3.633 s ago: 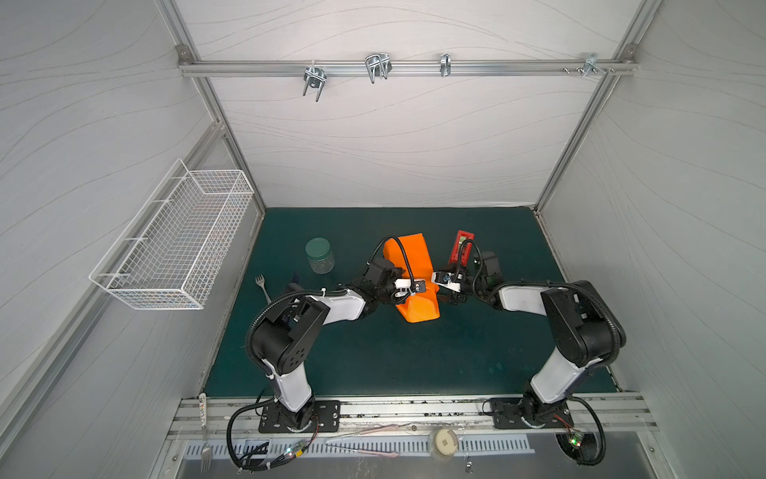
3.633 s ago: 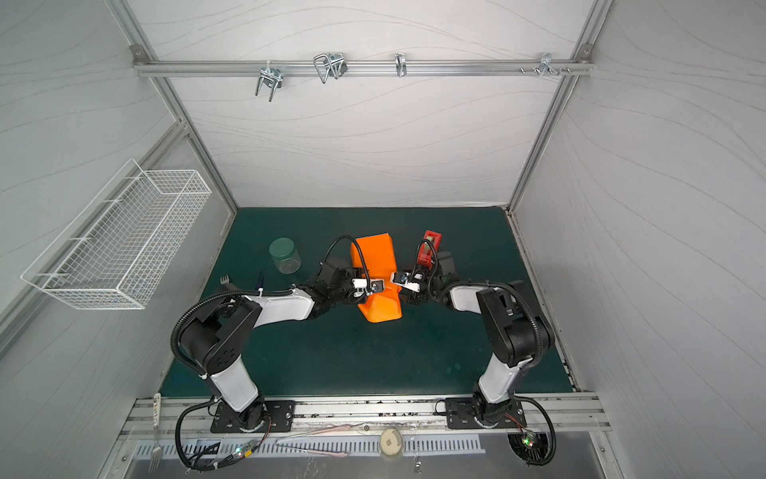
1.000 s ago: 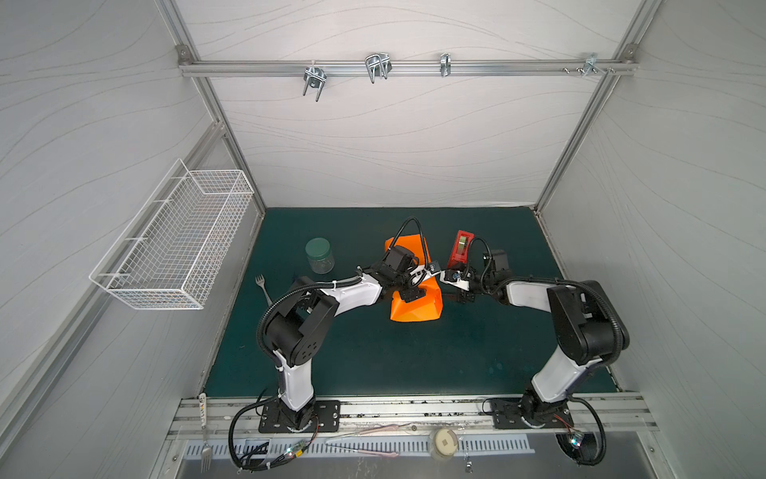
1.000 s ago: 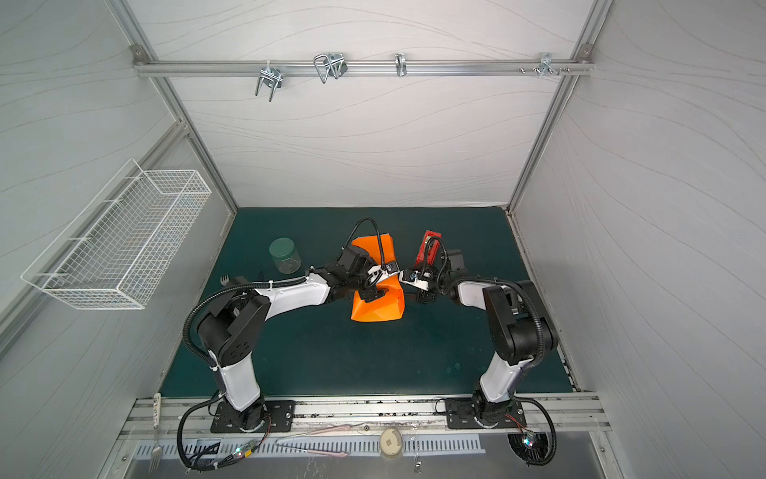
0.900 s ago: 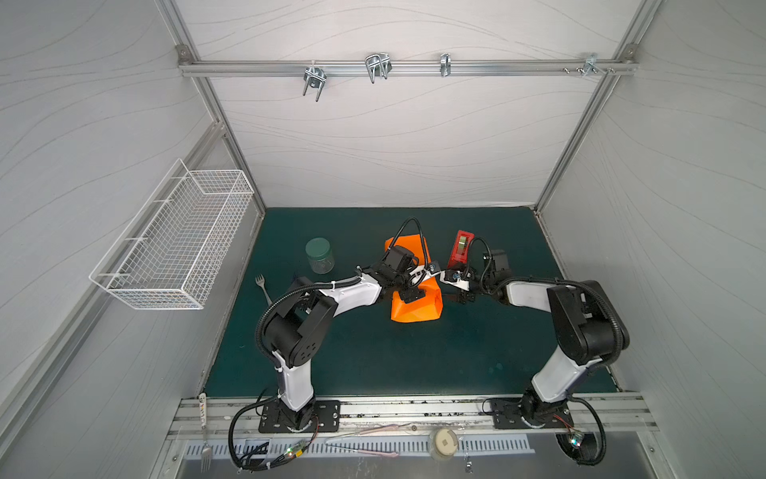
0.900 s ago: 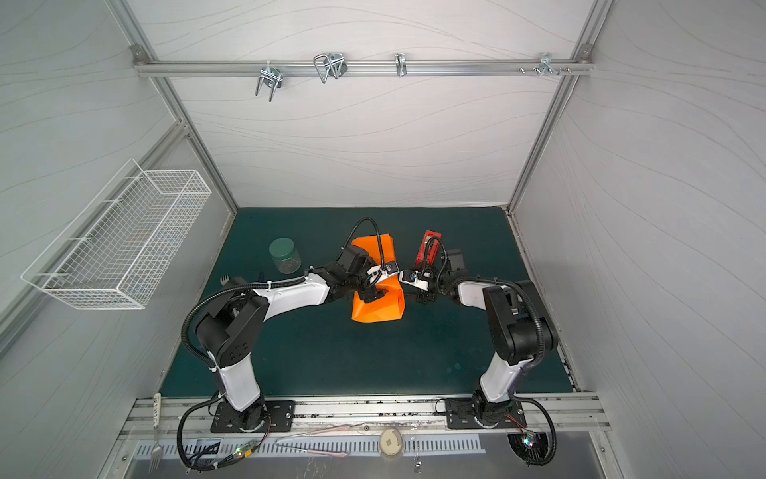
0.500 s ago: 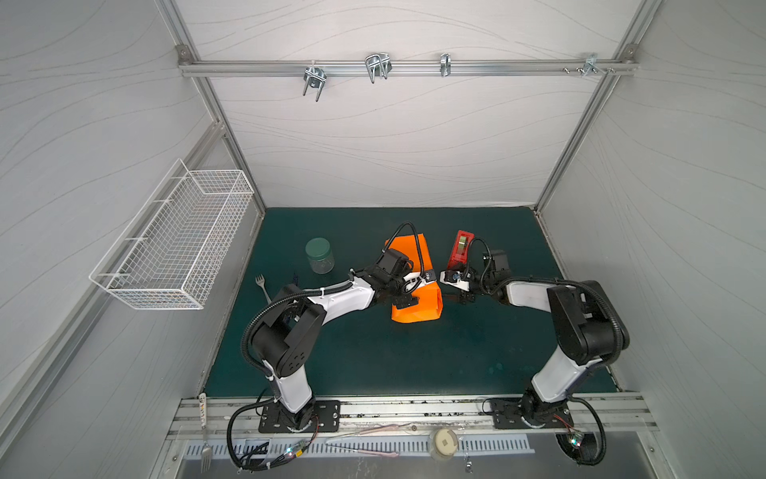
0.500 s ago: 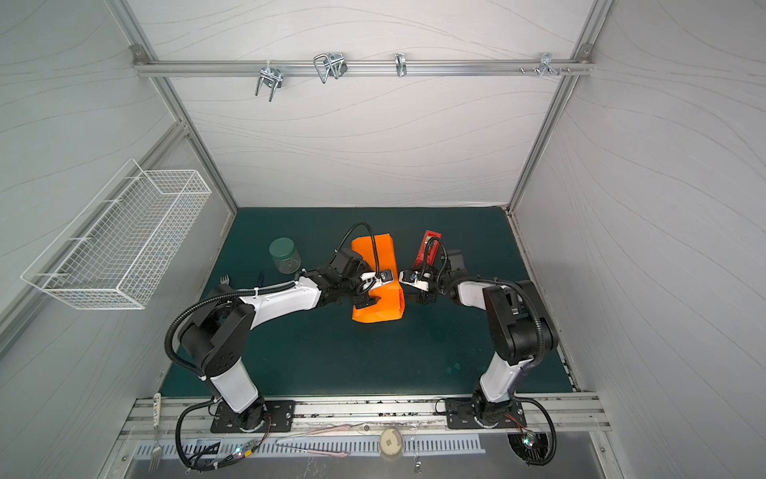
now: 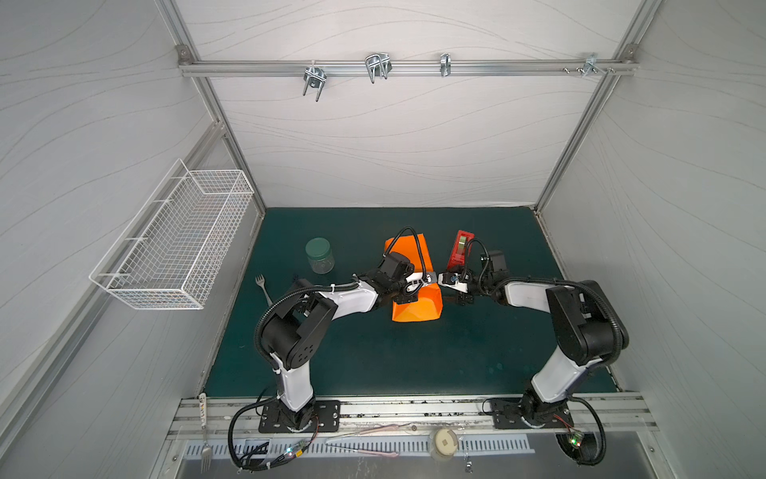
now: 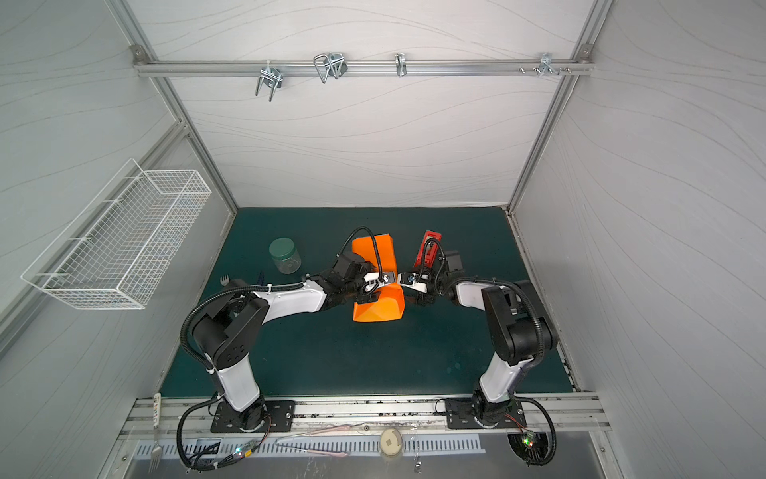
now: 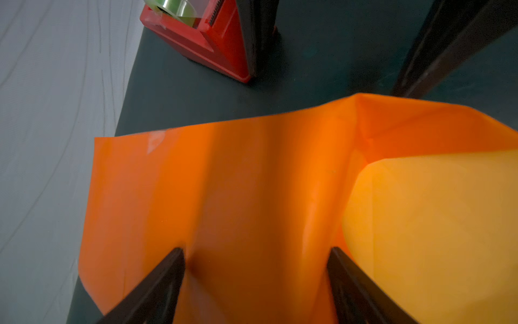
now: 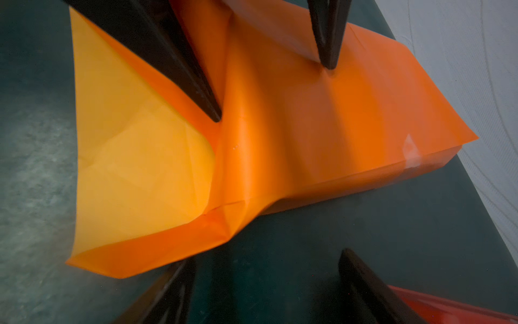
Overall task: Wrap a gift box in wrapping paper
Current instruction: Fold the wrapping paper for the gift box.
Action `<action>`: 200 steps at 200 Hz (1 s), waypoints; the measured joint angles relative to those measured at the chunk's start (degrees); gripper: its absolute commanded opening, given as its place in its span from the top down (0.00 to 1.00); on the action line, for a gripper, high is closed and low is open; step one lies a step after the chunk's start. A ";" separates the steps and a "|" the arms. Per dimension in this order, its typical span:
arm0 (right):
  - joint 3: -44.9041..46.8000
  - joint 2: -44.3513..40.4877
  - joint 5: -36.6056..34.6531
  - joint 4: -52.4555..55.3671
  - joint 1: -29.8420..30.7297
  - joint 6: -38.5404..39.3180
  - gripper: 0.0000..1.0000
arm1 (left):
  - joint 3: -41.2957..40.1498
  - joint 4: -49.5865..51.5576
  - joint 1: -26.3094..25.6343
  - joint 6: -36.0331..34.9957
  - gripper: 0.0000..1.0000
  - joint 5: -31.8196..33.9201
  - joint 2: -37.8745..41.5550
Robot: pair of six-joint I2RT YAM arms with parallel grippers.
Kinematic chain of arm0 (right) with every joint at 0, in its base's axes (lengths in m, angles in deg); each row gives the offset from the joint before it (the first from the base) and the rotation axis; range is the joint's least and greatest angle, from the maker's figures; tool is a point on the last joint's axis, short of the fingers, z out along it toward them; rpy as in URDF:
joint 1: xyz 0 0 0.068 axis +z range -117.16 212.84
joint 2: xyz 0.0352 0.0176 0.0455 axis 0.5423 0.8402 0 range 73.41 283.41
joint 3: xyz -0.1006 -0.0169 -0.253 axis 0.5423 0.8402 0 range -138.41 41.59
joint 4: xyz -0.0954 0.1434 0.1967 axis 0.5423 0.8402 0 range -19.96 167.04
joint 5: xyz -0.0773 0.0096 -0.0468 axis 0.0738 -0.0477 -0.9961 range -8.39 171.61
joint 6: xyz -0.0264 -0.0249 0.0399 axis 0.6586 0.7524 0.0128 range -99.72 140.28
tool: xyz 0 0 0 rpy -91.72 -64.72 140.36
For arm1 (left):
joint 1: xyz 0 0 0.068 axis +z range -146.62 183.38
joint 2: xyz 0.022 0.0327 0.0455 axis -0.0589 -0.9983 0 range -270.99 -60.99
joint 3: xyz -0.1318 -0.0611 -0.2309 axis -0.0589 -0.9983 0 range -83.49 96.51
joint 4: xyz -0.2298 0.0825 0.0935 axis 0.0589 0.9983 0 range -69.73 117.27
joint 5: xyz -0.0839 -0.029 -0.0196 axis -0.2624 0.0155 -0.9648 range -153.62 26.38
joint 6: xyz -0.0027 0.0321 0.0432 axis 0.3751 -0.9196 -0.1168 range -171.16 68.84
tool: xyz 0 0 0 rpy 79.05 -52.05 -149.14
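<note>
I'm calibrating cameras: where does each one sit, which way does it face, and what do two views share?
Top views: stereo pair high overhead, looking down at the green table; left arm and right arm show whole.
Left wrist: on the left arm, facing along the open left end effector onto the wrapping paper, red tape dispenser beyond.
Right wrist: on the right arm, facing past the open right end effector toward the paper.
Shared: both wrist views show the paper, the dispenser and the opposite arm's fingers.
</note>
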 measured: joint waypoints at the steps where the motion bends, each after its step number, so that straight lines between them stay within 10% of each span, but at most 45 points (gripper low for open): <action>1: 0.00 0.00 0.00 0.00 0.02 0.00 0.19 | -0.04 -0.13 -0.02 -0.09 0.18 0.07 -0.02; 200: 4.11 3.13 0.09 -18.69 2.38 -2.99 0.10 | -9.99 -23.15 -0.35 -5.05 0.18 1.79 -2.34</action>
